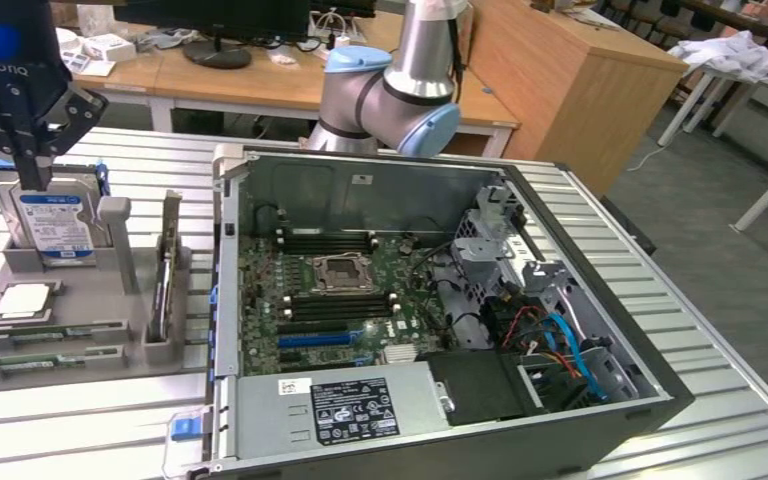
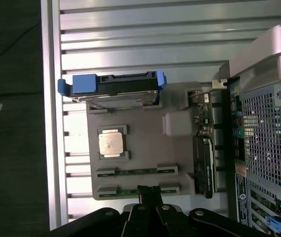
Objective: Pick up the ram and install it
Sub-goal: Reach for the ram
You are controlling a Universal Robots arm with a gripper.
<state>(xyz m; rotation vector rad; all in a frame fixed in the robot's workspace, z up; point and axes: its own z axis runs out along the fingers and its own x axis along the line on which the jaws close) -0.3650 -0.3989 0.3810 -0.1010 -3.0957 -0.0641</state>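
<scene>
Two ram sticks lie flat in the grey holder (image 1: 117, 290): one ram (image 1: 51, 333) (image 2: 135, 171) and another ram (image 1: 31, 362) (image 2: 125, 191) beside it, each a thin green strip. My gripper (image 1: 33, 178) (image 2: 149, 193) hangs high above the holder, over the upright hard drive (image 1: 51, 225) in the exterior view. Its fingers are shut with nothing between them. In the wrist view the fingertips overlap the outer ram stick. The open computer case (image 1: 624, 300) shows its motherboard (image 1: 344, 290) with black memory slots (image 1: 324, 243).
The holder also carries a silver processor (image 1: 24, 300) (image 2: 112, 143) and a dark card (image 1: 167, 290) (image 2: 203, 168) standing on edge. The slatted metal table (image 1: 91, 420) ends just past the holder at the exterior view's left. A wooden desk (image 1: 571, 70) stands behind.
</scene>
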